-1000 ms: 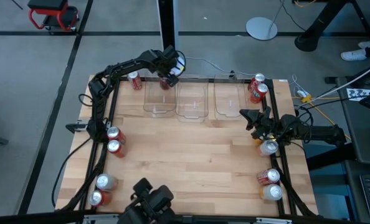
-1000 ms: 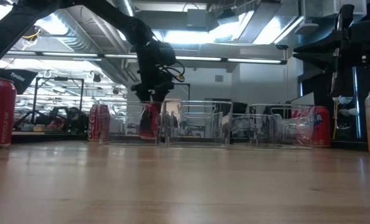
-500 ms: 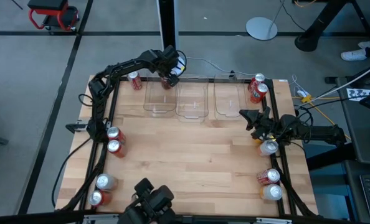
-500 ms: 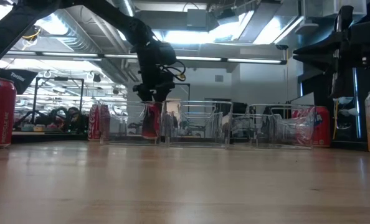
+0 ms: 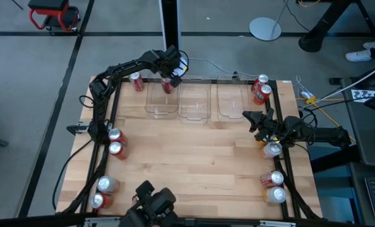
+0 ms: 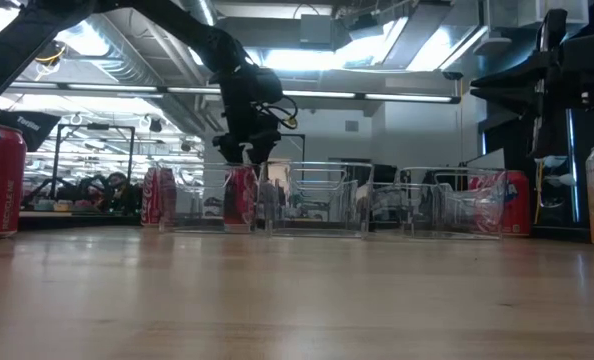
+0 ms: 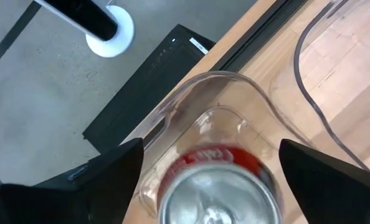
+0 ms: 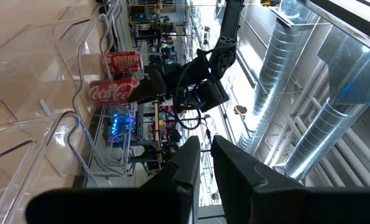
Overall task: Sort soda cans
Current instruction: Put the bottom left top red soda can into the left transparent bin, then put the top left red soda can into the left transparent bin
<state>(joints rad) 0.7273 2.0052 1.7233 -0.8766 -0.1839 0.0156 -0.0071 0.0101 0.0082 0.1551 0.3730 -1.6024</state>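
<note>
The left gripper (image 5: 169,78) is hovering at the upper left of the high view, fingers spread and released above a red soda can (image 5: 167,86) that is standing upright in the far corner of the leftmost clear bin (image 5: 160,104). Other cans (image 5: 115,142) are waiting along the table's left edge. At right of centre, the right gripper (image 5: 249,119) is resting clenched, empty, near more cans (image 5: 273,149).
</note>
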